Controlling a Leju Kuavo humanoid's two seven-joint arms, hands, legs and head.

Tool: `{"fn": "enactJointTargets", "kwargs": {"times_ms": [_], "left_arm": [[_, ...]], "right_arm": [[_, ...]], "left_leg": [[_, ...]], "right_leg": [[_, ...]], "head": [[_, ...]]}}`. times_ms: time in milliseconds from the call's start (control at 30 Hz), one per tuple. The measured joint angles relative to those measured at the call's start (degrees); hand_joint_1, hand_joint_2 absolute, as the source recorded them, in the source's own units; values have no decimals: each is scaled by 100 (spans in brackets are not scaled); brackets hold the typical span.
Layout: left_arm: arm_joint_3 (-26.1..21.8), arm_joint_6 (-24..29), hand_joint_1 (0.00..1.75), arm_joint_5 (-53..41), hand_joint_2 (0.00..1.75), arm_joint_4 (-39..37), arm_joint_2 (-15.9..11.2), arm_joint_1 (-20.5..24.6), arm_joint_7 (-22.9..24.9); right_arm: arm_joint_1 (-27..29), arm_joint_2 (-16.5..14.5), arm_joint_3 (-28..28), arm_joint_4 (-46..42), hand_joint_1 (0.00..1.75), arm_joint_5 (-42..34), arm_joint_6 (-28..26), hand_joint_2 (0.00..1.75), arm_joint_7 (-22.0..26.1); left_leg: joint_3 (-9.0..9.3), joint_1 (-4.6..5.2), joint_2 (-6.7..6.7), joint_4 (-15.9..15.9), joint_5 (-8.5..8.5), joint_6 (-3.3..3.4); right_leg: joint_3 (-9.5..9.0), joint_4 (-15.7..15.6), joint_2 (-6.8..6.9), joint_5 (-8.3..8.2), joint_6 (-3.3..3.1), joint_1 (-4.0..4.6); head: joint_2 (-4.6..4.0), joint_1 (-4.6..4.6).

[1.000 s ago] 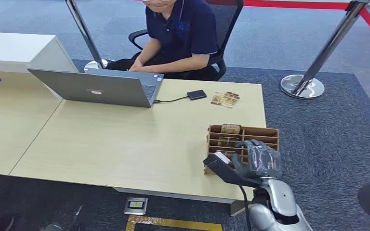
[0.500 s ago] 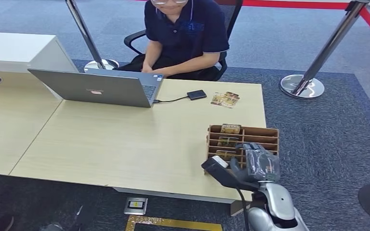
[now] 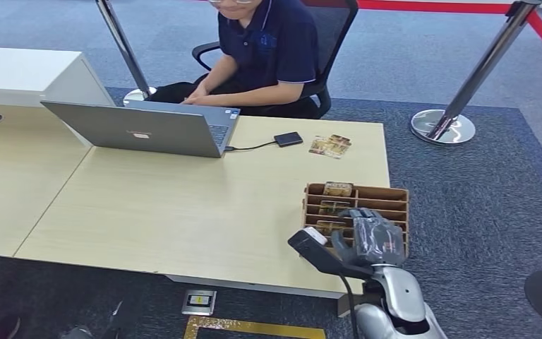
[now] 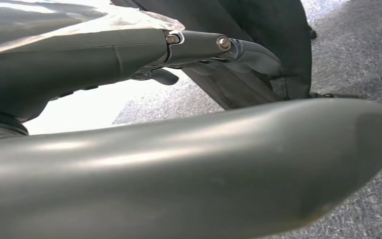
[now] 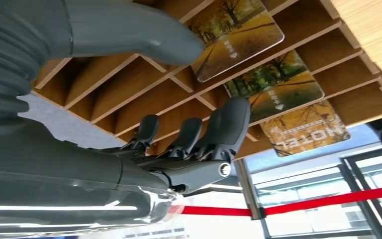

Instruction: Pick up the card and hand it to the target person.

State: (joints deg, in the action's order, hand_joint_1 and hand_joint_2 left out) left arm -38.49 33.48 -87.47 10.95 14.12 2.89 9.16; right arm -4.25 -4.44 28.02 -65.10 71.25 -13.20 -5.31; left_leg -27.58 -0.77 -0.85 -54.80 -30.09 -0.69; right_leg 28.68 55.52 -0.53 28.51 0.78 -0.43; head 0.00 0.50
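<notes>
I saw my right hand (image 3: 368, 239) poised over the wooden card rack (image 3: 388, 195), thumb and fingers (image 5: 224, 124) apart, holding nothing. The nearest card (image 5: 236, 35) stood in its slot, long axis across the rack, just beyond the thumb. The rack sat on the pale desk (image 3: 183, 205) over grey carpet. Beyond it lay loose cards (image 3: 330, 146), a laptop (image 3: 141, 128) and a seated person (image 3: 265, 53).
</notes>
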Motion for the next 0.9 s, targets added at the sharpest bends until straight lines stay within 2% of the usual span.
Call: {"fn": "enactJointTargets", "kwargs": {"times_ms": [900], "left_arm": [[2,-37,0,-7,0,0,0,2,-28]], "right_arm": [[-56,-49,-2,0,80,-4,85,175,-66]], "left_leg": [[0,0,0,0,0,0]], "right_leg": [[0,0,0,0,0,0]], "head": [[0,-1]]}}
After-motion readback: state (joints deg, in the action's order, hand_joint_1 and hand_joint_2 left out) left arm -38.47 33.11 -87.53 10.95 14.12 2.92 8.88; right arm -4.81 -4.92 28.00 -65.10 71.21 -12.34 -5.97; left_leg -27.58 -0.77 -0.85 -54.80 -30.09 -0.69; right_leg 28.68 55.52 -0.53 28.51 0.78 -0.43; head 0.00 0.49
